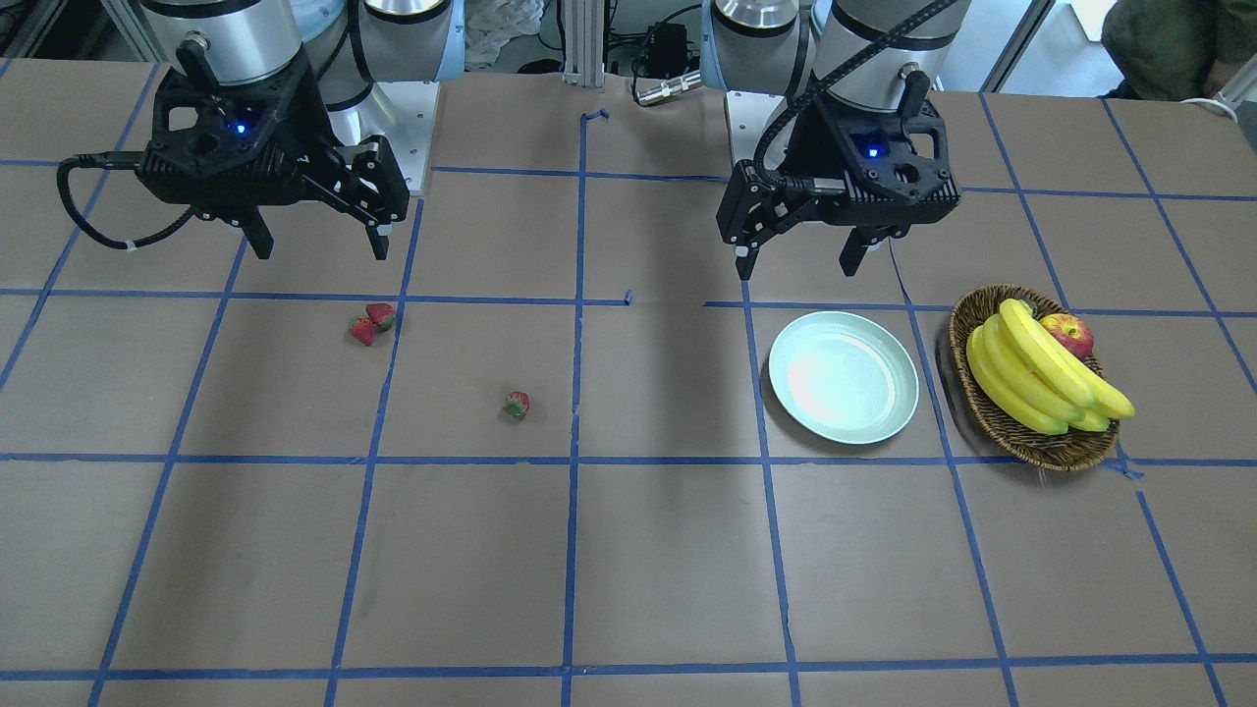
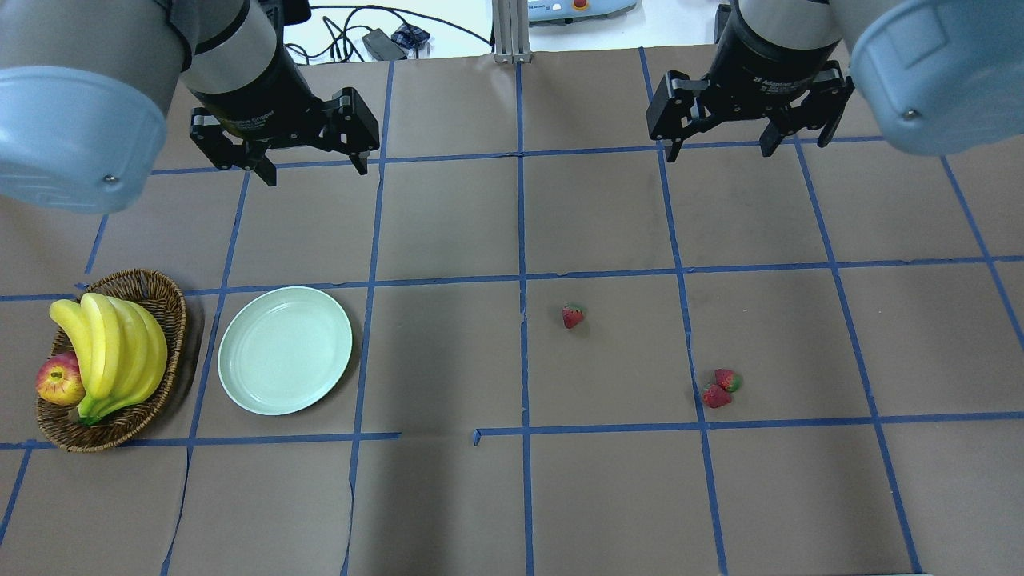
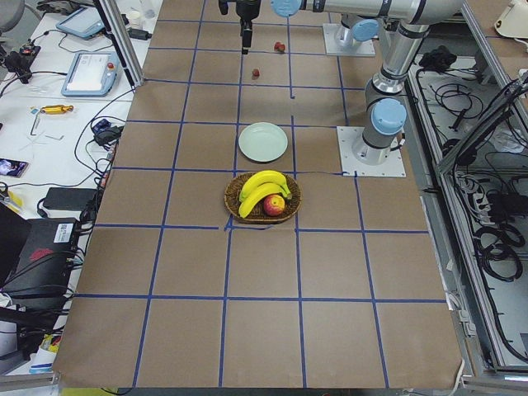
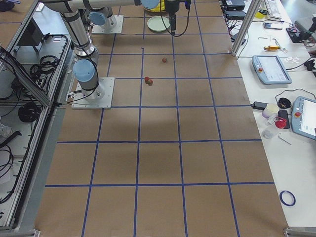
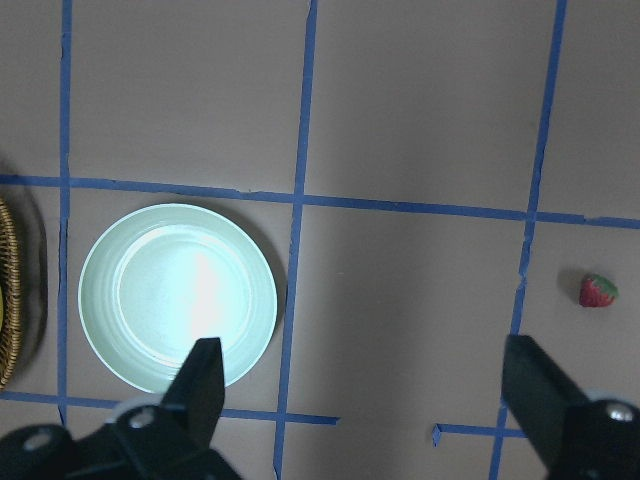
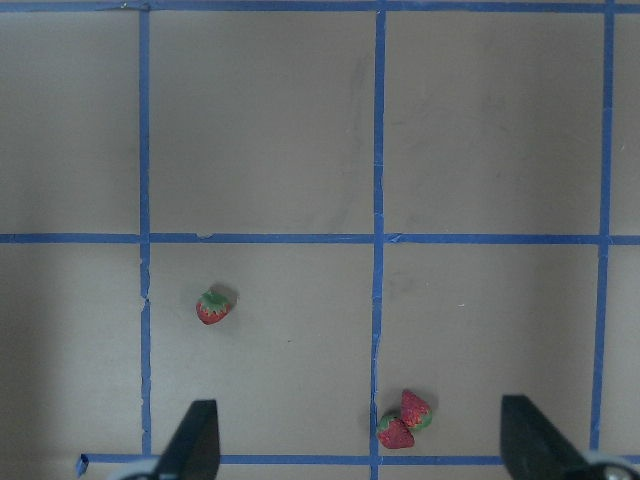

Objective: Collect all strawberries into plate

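Three strawberries lie on the table. One strawberry (image 2: 573, 317) (image 1: 517, 404) (image 6: 213, 307) is alone near the middle. The other two (image 2: 726, 379) (image 2: 715, 396) (image 1: 381, 315) (image 6: 395, 433) touch each other on my right side. The pale mint plate (image 2: 285, 350) (image 1: 843, 376) (image 5: 178, 297) sits on my left side with nothing in it. My left gripper (image 2: 316, 170) (image 1: 797, 267) hangs open above the table beyond the plate. My right gripper (image 2: 720, 150) (image 1: 322, 250) hangs open beyond the pair of berries. Neither gripper holds anything.
A wicker basket (image 2: 152, 288) with bananas (image 2: 112, 344) and an apple (image 2: 60, 378) stands just left of the plate. Blue tape lines grid the brown table. Devices and cables lie on the side benches in the side views.
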Motion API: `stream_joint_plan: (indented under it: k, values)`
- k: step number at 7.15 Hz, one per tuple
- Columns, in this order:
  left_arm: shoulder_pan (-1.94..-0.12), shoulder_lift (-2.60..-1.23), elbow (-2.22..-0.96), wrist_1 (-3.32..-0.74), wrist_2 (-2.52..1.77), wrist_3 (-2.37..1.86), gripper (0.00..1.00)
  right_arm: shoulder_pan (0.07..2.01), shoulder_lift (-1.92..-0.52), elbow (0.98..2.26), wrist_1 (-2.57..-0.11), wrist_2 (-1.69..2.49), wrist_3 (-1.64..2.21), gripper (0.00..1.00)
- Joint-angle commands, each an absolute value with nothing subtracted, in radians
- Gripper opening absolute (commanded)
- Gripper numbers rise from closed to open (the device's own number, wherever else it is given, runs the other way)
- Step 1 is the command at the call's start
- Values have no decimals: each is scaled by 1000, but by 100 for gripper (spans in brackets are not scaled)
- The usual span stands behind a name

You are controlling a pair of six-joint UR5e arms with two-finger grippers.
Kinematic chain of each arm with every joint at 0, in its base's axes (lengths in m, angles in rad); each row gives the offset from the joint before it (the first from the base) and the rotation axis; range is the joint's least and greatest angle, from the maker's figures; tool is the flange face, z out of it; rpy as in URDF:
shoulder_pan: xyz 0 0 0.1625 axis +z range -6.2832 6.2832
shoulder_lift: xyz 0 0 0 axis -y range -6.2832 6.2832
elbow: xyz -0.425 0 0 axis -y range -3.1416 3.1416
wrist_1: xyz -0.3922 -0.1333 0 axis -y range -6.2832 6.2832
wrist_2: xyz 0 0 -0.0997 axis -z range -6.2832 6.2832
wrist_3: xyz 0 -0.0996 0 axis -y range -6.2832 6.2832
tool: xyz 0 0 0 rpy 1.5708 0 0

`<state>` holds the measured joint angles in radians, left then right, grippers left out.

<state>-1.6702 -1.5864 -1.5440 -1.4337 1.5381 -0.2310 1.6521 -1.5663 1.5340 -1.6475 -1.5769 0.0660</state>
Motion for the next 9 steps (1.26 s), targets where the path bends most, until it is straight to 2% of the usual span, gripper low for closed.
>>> stream_joint_plan:
  k: [1,4,9]
  values:
    - [-1670,-1612,-1500,-1449,1506,-246,100,1652,-1568,1535,-1647,-1577,66,100]
    - [-1669,-1608,-1491,-1558,1512,-125,100,1652,-1566,1536,-1647,-1577,66,100]
    - [-1666,-1606,-1496,-1568,1582,-35,100,1652,-1566,1536,-1647,-1577,66,100]
